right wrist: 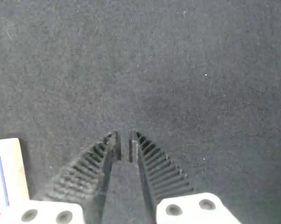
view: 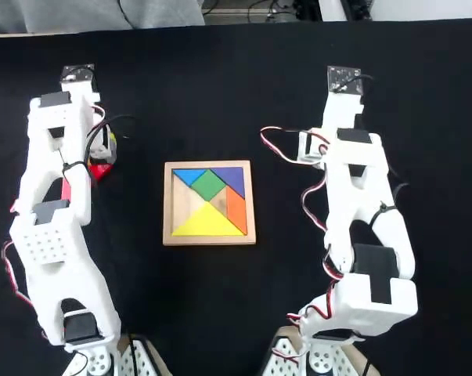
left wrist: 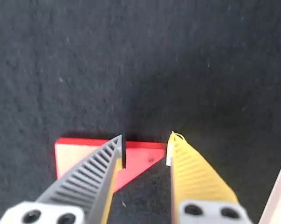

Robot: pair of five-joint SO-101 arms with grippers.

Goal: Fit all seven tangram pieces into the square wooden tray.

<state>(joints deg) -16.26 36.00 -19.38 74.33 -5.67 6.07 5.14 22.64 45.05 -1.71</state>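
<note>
The square wooden tray (view: 210,235) lies at the table's middle. It holds blue, green, purple, orange and yellow pieces, with bare wood showing on its left side. A red triangle piece (view: 101,169) lies on the black cloth left of the tray, beside the left arm. In the left wrist view my left gripper (left wrist: 146,139) is open just over the red triangle (left wrist: 140,155), its grey finger (left wrist: 100,168) overlapping the piece and its yellow finger (left wrist: 189,168) at the piece's corner. My right gripper (right wrist: 123,139) is shut on nothing, over bare cloth right of the tray.
Black cloth covers the table. The left arm (view: 55,196) and right arm (view: 357,180) stand on either side of the tray, with loose red and white cables hanging near the right arm. A tray corner (right wrist: 7,168) shows near my right gripper.
</note>
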